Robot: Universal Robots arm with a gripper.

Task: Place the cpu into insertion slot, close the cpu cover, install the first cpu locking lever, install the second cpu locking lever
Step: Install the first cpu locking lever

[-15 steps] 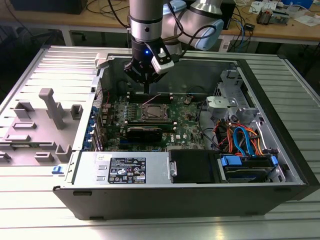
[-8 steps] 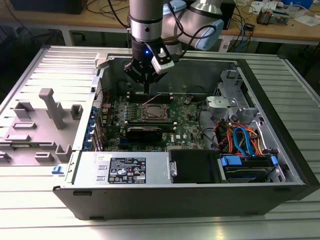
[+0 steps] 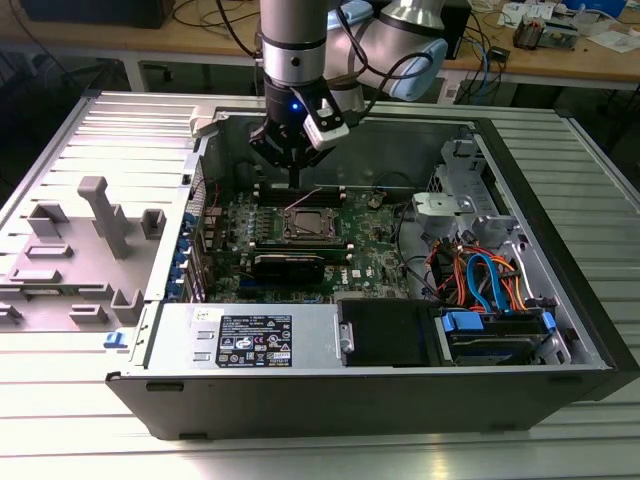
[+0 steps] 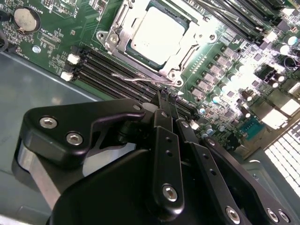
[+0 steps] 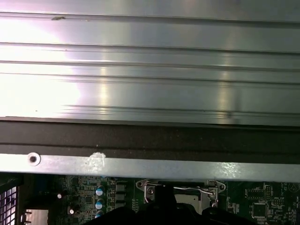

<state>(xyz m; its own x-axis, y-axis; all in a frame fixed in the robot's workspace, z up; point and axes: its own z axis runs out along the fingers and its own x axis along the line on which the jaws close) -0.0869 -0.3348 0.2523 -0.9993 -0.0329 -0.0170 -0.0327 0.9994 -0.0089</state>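
While the jaws hang closed and empty over the black memory slots [image 4: 112,68], the cpu [image 4: 157,35] sits just beyond their tips in the insertion slot [image 4: 174,75], cpu cover [image 4: 185,56] down around it.

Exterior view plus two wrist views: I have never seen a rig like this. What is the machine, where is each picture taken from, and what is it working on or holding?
The machine is one robot arm ending in a gripper. The exterior view comes from a camera off the arm. It shows an open computer case lying on a ribbed metal table, with the gripper hanging above the green circuit board. Both wrist views come from cameras riding on the arm. The second wrist view looks past the gripper at the cpu, which lies on the board with the cpu cover down around it and a thin wire lever beside it. The first wrist view looks over the case's edge at the table. I cannot tell whether anything is held.
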